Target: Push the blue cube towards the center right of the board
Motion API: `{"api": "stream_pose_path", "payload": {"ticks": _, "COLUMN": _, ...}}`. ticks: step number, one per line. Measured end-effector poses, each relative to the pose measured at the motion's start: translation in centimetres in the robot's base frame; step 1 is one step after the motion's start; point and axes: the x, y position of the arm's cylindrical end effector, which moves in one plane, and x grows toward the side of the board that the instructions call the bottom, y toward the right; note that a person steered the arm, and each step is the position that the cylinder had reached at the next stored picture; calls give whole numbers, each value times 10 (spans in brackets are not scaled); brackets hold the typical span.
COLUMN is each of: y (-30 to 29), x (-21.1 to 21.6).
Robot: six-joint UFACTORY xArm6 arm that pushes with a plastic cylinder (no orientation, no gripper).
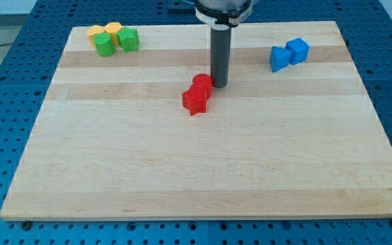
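My tip (pixel 220 84) sits just beside the red blocks (pixel 197 93), at their 2 o'clock; no jaws here, only a bare rod. Blue cube (pixel 297 50) lies at the board's (pixel 182 177) 1 o'clock, touching a second blue block (pixel 280 58). Judgement: circle to the cube's 12 o'clock side, clear of the reds, then push toward 5 o'clock, slowly, so the neighbour isn't dragged along.
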Motion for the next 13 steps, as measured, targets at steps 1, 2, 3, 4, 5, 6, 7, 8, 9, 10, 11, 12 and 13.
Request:
{"api": "stream_pose_path", "payload": {"ticks": 1, "y": 3, "x": -17}}
{"api": "stream_pose_path", "payload": {"ticks": 2, "y": 11, "x": -47}}
{"api": "stream_pose_path", "payload": {"ticks": 3, "y": 39, "x": -85}}
{"api": "stream_pose_path", "payload": {"ticks": 4, "y": 81, "x": -108}}
{"api": "stream_pose_path", "payload": {"ticks": 5, "y": 116, "x": -86}}
{"api": "stream_pose_path", "payload": {"ticks": 6, "y": 119, "x": -73}}
{"api": "stream_pose_path", "payload": {"ticks": 7, "y": 118, "x": -85}}
{"api": "stream_pose_path", "payload": {"ticks": 8, "y": 139, "x": -110}}
{"api": "stream_pose_path", "payload": {"ticks": 9, "y": 172, "x": -113}}
{"api": "stream_pose_path", "payload": {"ticks": 10, "y": 174, "x": -98}}
{"api": "stream_pose_path", "payload": {"ticks": 11, "y": 175, "x": -77}}
{"api": "stream_pose_path", "payload": {"ticks": 12, "y": 179, "x": -62}}
{"api": "stream_pose_path", "payload": {"ticks": 13, "y": 164, "x": -55}}
